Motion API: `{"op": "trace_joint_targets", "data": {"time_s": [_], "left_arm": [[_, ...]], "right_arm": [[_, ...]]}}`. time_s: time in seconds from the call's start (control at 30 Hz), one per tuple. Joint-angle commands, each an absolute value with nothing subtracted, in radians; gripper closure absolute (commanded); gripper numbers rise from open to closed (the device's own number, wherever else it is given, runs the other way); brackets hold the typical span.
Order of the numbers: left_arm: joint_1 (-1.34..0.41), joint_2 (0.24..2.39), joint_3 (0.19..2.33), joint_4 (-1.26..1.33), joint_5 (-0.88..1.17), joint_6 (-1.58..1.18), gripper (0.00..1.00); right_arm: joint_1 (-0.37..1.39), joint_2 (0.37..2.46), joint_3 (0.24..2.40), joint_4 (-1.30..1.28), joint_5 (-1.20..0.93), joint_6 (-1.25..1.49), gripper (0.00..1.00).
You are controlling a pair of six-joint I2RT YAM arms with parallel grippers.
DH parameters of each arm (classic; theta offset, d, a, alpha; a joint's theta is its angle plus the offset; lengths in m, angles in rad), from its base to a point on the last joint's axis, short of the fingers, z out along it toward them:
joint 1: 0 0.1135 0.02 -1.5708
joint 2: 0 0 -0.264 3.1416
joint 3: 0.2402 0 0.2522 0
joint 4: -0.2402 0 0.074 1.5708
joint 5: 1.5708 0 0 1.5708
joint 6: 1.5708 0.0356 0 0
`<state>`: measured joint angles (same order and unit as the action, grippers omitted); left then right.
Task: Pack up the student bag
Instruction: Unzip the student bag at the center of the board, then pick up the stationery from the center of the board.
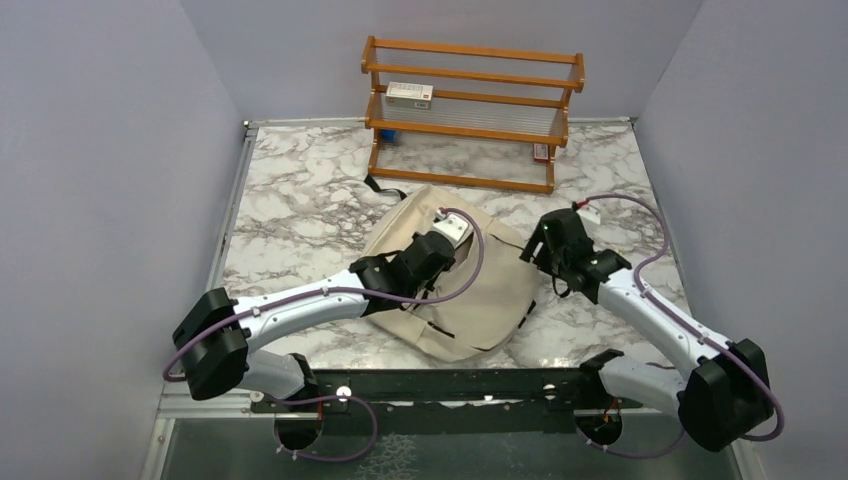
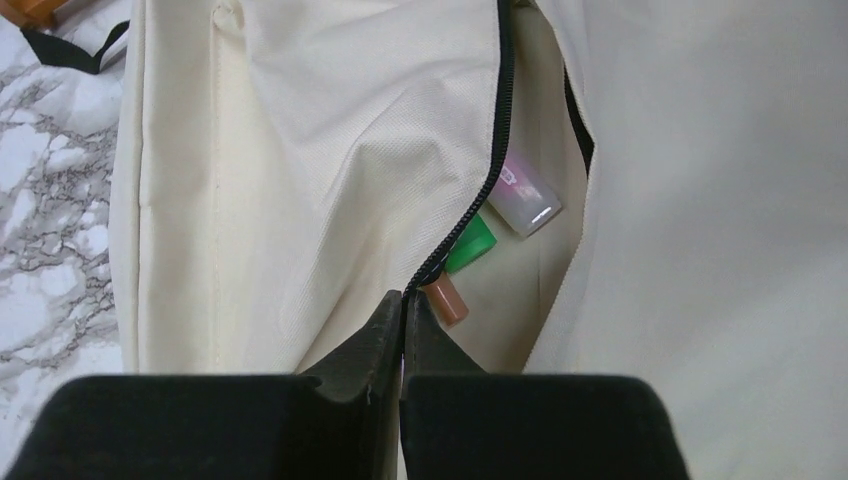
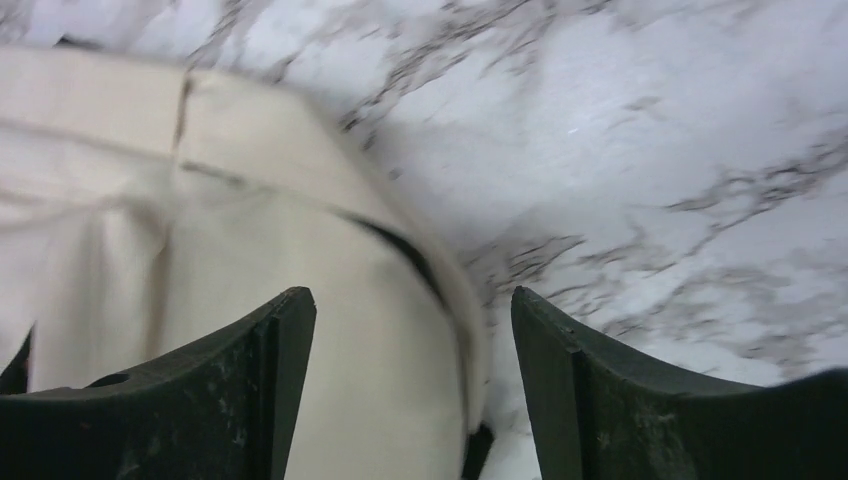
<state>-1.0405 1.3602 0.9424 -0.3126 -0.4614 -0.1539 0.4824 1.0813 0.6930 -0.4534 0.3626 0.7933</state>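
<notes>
Bright, even light, only faint shadows. Top and left wrist views sharp. Right wrist view blurred over table (image 3: 650, 150) and bag (image 3: 250, 260).

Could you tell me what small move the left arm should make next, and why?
Probably draw the left gripper along the zipper to close the student bag: its jaws are shut right at the zipper's end, small items lie in the gaping pocket, and the right gripper is open over the bag's edge.

White-grey marble tabletop (image 1: 300, 200) fills centre. Plain lavender-grey walls (image 1: 100, 150) left, back, right. Wooden tiered rack (image 1: 470, 110) upper centre, by back wall; small box (image 1: 409, 94) on its shelf. Metal rail (image 1: 450, 385) along bottom edge. Light even.
</notes>
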Motion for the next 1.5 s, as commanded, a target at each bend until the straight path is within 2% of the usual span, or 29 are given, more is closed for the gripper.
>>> {"op": "trace_joint_targets", "data": {"time_s": [0.0,0.47,0.73,0.97,1.27,1.47], "left_arm": [[-1.010,1.302,0.910,-0.242,-0.525,-0.230,1.00],[-1.005,1.313,0.935,-0.209,-0.421,-0.198,1.00],[-1.000,1.328,0.955,-0.218,-0.358,-0.164,1.00],[-1.000,1.382,1.012,-0.236,-0.298,-0.153,1.00],[-1.000,1.405,1.038,-0.233,-0.272,-0.153,1.00],[-1.001,1.412,1.049,-0.237,-0.264,-0.149,1.00]], "right_arm": [[0.327,1.125,0.722,-0.527,0.420,0.714,0.23],[-0.196,1.318,0.774,-0.385,0.319,0.458,0.19],[-0.270,1.408,0.770,-0.342,0.311,0.470,0.19],[-0.281,1.428,0.793,-0.342,0.227,0.474,0.25],[-0.281,1.366,0.717,-0.325,0.230,0.457,0.33],[-0.281,1.335,0.639,-0.284,0.206,0.498,0.33]]}}
